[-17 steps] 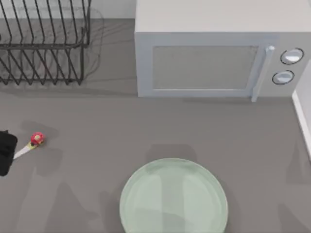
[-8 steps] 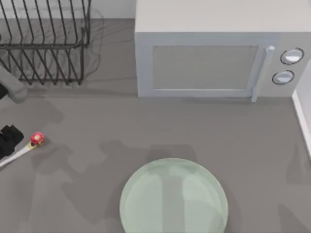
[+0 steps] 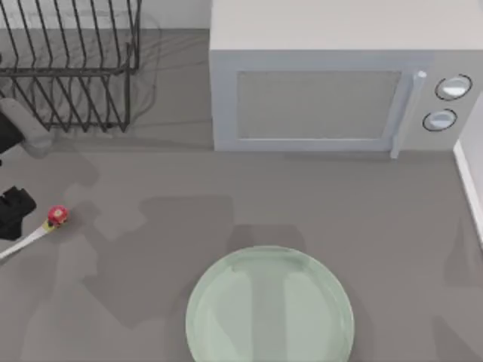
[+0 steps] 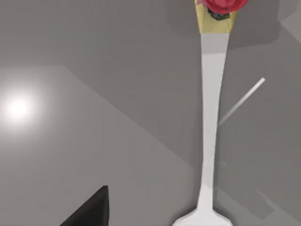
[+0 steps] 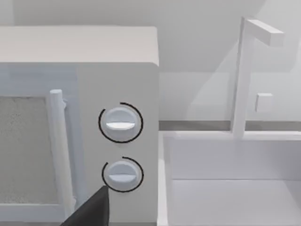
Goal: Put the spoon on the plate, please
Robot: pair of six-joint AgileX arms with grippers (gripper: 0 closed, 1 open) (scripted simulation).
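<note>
Compared with half a second ago, the left gripper (image 3: 13, 211) at the table's far left edge has shifted slightly, sitting a little higher in the top view, and more of the arm's grey link (image 3: 26, 127) now reaches in front of the rack (image 3: 72, 68). The spoon (image 3: 34, 232) has not moved: it lies flat on the table (image 3: 166, 196) at the far left, its red-and-yellow knob (image 3: 57, 216) pointing toward the middle, its thin white handle running down and left until the top view's edge cuts it off, so the bowl is hidden there. The dark gripper is just beside the handle, above it in the top view; whether it touches the spoon cannot be told, and most of it is cut off by the edge. The left wrist view looks straight down the spoon (image 4: 209, 117), with the knob (image 4: 217, 7) clipped at one edge and only the start of the bowl at the other; one black fingertip (image 4: 91, 212) pokes in well apart from the handle. How far the fingers are spread cannot be told. The pale green plate (image 3: 269, 305) lies in the front middle of the table, partly cut off, well apart from the spoon, with nothing on it. Behind it stands a microwave (image 3: 339, 83). The right wrist view faces the microwave's dials (image 5: 120, 122) and a white sink (image 5: 230, 179), with one dark fingertip (image 5: 91, 212) at the edge; its opening cannot be told either.
</note>
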